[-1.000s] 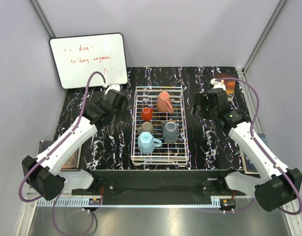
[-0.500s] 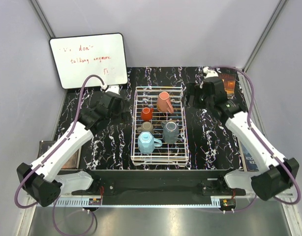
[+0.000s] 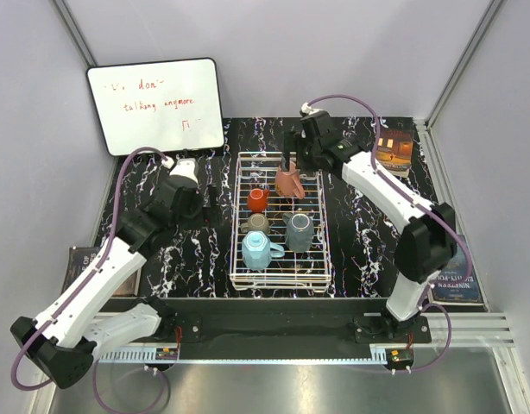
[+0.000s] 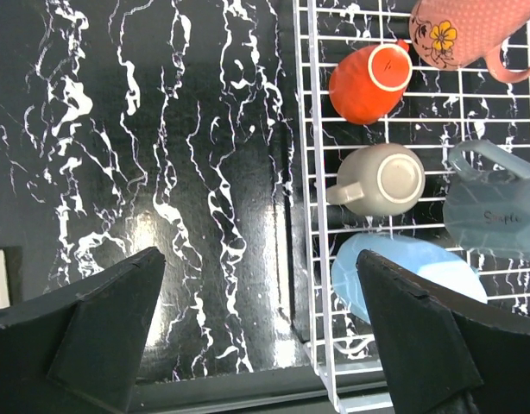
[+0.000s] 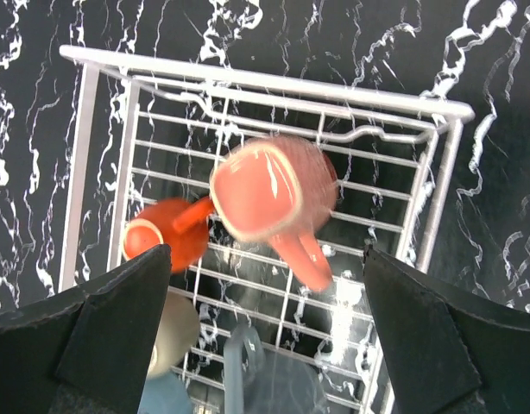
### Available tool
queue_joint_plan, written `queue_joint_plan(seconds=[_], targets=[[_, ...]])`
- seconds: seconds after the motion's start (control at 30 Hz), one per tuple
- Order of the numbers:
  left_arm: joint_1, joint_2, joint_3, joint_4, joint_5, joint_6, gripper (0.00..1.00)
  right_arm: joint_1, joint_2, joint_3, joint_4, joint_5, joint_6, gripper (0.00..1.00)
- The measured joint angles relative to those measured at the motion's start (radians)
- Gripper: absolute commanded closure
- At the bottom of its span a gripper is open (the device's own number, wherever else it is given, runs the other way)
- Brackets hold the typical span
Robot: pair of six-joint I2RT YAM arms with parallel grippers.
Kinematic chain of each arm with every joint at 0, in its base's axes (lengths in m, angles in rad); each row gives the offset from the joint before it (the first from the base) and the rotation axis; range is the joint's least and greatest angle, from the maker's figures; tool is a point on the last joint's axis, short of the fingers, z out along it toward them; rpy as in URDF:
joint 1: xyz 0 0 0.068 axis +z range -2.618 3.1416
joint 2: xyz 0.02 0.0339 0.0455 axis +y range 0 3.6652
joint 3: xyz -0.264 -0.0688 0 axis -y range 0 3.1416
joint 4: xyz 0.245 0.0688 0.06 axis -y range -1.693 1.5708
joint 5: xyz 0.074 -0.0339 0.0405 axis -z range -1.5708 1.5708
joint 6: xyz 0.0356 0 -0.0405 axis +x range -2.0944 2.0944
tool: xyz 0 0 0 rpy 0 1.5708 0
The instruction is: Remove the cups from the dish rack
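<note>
Judging by the white wire dish rack [image 3: 278, 276] on the black marbled worktop [image 3: 377, 233], nothing is unloaded: salmon-orange mug [image 3: 288, 183] farthest, small red mug [image 3: 257, 199], taupe-brown mug [image 3: 257, 222], dark grey mug [image 3: 299, 229], light blue faceted mug [image 3: 255, 251] nearest. Right fingers [image 5: 118, 328] hang spread above the salmon one; left fingers [image 4: 101, 336] are spread left of the rack. The far-left whiteboard [image 3: 157, 103] reads "talking anymore" in red; the grey mug seems to say "Simple".
</note>
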Motion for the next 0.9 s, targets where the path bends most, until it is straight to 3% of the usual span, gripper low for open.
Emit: queue_joint_plan(seconds=[0.23, 0.83, 0.9], targets=[[0.000, -0.054, -0.047, -0.009, 0.005, -0.026, 0.01, 0.000, 0.142, 0.137, -0.018, 0.000, -0.007, 0.00], [0.000, -0.078, -0.077, -0.034, 0.000, -0.042, 0.01, 0.001, 0.348, 0.244, -0.076, -0.010, -0.030, 0.00], [0.000, -0.078, -0.079, -0.036, 0.000, -0.042, 0.01, 0.001, 0.364, 0.250, -0.079, -0.018, -0.030, 0.04]])
